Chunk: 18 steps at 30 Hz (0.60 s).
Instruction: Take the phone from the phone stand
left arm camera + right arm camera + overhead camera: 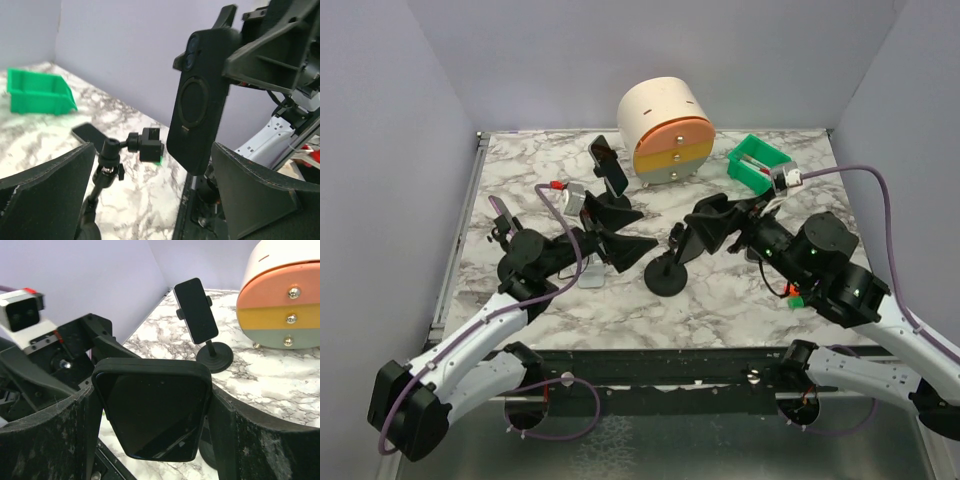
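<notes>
The phone (200,100) (152,410), in a black case, sits between the fingers of my right gripper (155,412) (700,228), which is shut on its sides. The black phone stand (667,278) stands mid-table. Its clamp head (149,145) holds nothing, and the phone hangs just to the right of it, apart from it. My left gripper (155,200) (638,232) is wide open, its fingertips still short of the stand's head and the phone's lower end, touching neither.
A second stand (215,357) at the back carries another phone (196,310) (610,165). Behind it lies a drum-shaped box (666,130) with orange, yellow and grey bands. A green bin (758,163) (37,92) sits back right. A dark flat thing (87,132) lies on the marble.
</notes>
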Tool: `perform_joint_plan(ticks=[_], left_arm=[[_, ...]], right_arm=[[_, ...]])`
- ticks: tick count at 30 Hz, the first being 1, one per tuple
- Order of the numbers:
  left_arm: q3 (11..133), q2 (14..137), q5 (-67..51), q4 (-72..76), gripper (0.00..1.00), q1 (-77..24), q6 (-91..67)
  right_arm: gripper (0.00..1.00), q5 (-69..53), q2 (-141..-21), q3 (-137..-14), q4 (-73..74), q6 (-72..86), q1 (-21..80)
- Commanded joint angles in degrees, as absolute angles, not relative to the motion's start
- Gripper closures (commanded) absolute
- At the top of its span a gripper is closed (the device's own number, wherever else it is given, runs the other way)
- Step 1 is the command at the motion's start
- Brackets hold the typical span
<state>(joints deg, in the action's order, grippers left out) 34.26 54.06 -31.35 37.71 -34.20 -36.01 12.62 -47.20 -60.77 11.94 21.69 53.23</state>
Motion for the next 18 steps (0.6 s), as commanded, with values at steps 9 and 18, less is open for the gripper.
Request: perform_joint_plan(ticks=[9, 18], left_arm=[[42.05, 55.76, -40.63, 36.94, 0.01, -34.83, -29.43], [42.48, 57.31, -39.1, 34.99, 0.05, -37.72, -26.95]], right_arm=[[0.99, 11.83, -52.49, -68.39, 11.85, 26.47, 52.97], [0.99, 15.83, -56.28, -73.26, 15.42, 28.37, 52.97]])
